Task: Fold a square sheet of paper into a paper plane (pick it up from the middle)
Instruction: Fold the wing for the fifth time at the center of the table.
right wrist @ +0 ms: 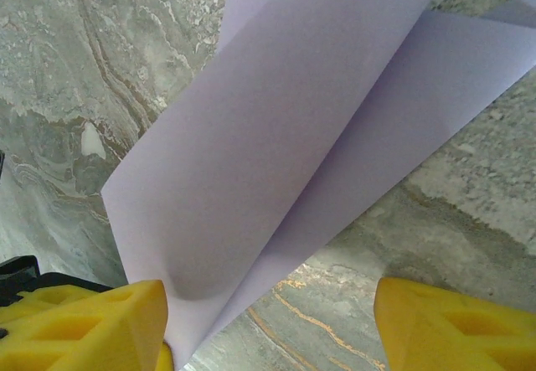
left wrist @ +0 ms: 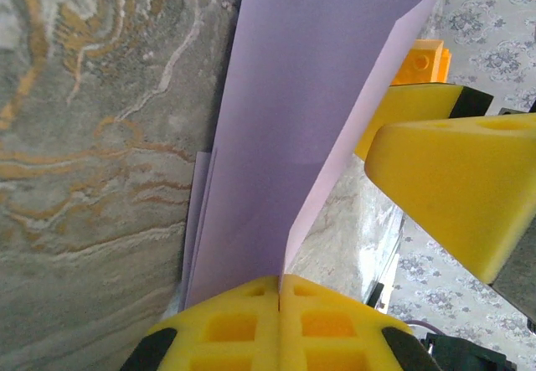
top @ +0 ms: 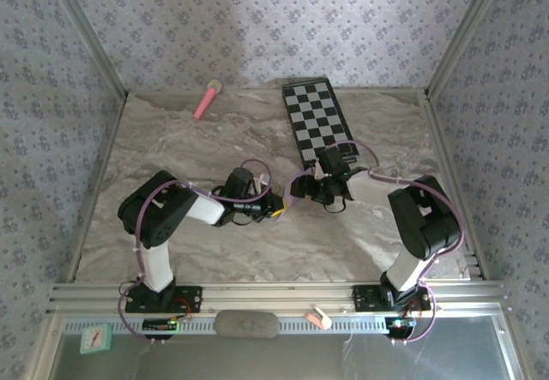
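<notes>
Walls (top: 257, 20) with a small flower pattern close in a marble-looking table (top: 171, 140). At its far side lies a checkered board (top: 316, 123), and further left a pink stick (top: 207, 99); only the stick is well apart from the work. The two arms bend inward, and their grippers meet near the middle of the table.

Between them is the square sheet of paper (left wrist: 310, 95), folded into a loose V of two layers and not yet a plane. The left gripper (left wrist: 278, 291) is closed on one end of it, its yellow fingers pressed together with the paper coming out from between them. The long axis of the sheet runs straight away from this grip.

The right gripper (right wrist: 272, 321) stands wide open at the sheet. The lower corner of the fold sits close to one finger (right wrist: 92, 325); I cannot tell if it touches. In my judgement the right arm should centre on the fold before it closes.
</notes>
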`<state>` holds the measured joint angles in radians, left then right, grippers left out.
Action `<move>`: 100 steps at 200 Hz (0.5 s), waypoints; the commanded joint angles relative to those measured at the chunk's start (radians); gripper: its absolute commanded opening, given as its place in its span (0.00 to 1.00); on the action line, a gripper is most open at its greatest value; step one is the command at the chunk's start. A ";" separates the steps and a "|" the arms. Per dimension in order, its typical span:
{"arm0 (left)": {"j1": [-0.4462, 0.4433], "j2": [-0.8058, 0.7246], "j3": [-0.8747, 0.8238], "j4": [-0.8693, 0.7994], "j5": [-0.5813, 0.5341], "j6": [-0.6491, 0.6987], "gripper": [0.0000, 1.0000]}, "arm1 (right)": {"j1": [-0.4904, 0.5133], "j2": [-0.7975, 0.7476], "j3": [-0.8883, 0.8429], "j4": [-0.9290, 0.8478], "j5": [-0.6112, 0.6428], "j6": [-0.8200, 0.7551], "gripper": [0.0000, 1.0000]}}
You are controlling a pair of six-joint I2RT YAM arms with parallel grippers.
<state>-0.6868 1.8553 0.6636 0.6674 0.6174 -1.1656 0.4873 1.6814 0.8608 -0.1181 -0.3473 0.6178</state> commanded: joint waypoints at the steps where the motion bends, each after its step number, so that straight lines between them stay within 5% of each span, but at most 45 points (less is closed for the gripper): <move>1: 0.006 0.019 -0.008 0.031 0.022 -0.006 0.00 | 0.013 0.043 0.027 -0.047 0.045 0.027 0.68; 100: 0.007 0.009 -0.015 0.011 0.015 0.011 0.09 | 0.070 0.168 0.128 -0.210 0.212 0.075 0.70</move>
<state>-0.6868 1.8557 0.6617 0.6777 0.6170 -1.1645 0.5388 1.7550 0.9897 -0.2825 -0.2214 0.6735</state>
